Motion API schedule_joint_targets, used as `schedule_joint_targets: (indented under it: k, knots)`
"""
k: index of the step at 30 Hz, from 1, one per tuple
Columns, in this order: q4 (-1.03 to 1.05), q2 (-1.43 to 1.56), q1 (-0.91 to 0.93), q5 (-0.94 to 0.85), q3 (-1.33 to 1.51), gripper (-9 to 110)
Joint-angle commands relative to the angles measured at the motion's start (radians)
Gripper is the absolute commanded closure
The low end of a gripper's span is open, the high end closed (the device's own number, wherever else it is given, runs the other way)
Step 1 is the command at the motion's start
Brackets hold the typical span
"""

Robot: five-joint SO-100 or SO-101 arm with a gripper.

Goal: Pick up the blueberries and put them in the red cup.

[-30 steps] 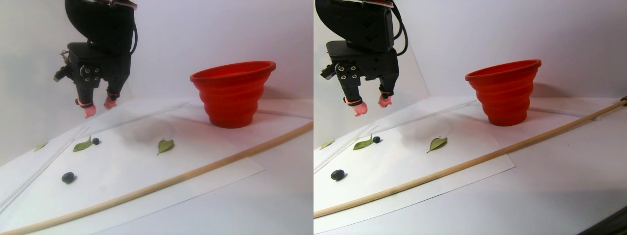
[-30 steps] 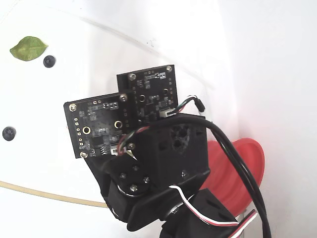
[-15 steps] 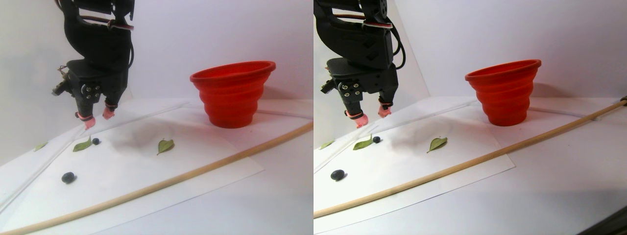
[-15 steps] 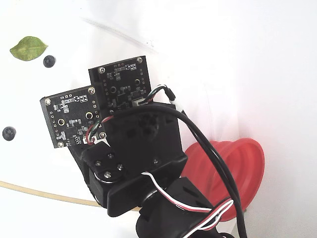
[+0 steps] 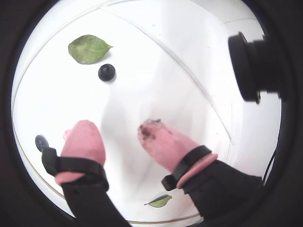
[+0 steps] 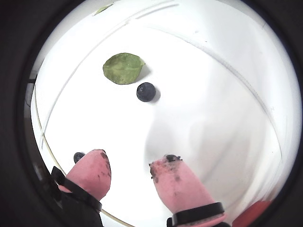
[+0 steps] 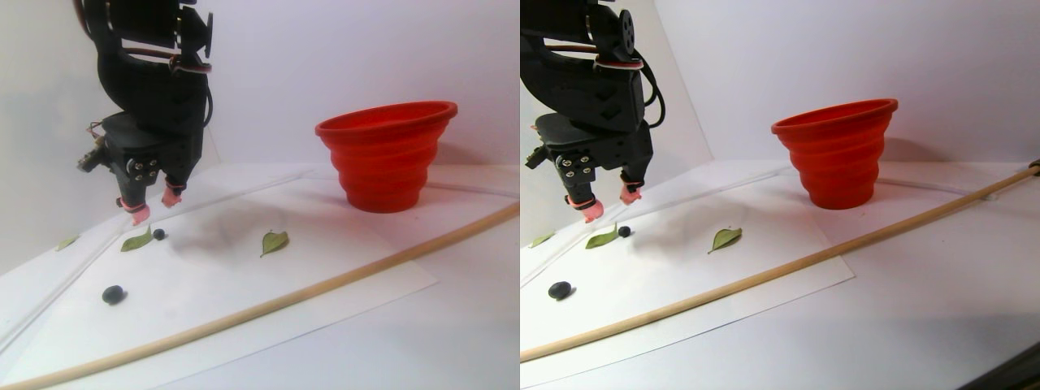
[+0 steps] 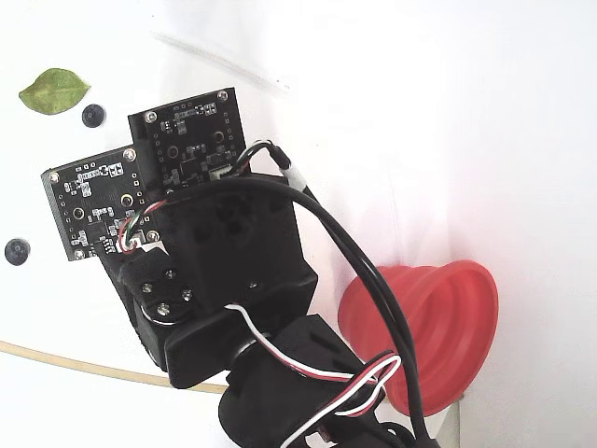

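Two blueberries lie on the white paper. One blueberry (image 7: 159, 234) sits beside a green leaf, and a bigger one (image 7: 114, 294) lies nearer the front left. In a wrist view the leaf-side berry (image 6: 146, 91) is ahead of the fingertips, and the other berry (image 6: 78, 156) peeks out behind the left pink finger. My gripper (image 7: 154, 209) hangs open just above the paper, slightly up-left of the leaf-side berry, with nothing between its pink-tipped fingers (image 5: 83, 142). The red cup (image 7: 387, 154) stands upright at the back right, far from the gripper.
Green leaves (image 7: 275, 241) lie scattered on the paper sheet (image 7: 244, 284). A long wooden stick (image 7: 325, 280) crosses the front diagonally. In the fixed view the arm's body and circuit boards (image 8: 140, 187) hide much of the sheet; the cup (image 8: 448, 317) shows at lower right.
The arm has come down and shifted left, bringing the open fingers closer to the paper near the leaf-side berry. Berries, leaves and cup have not moved.
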Motion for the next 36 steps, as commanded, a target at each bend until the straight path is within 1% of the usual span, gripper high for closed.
schedule_joint_targets:
  k: [1, 10, 36]
  knots:
    - [-0.029, -0.006, -0.055, -0.014, -0.067, 85]
    - [-0.08, -0.106, -0.049, -0.023, -0.137, 85]
    - [-0.121, -0.305, -0.051, -0.023, -0.35, 84]
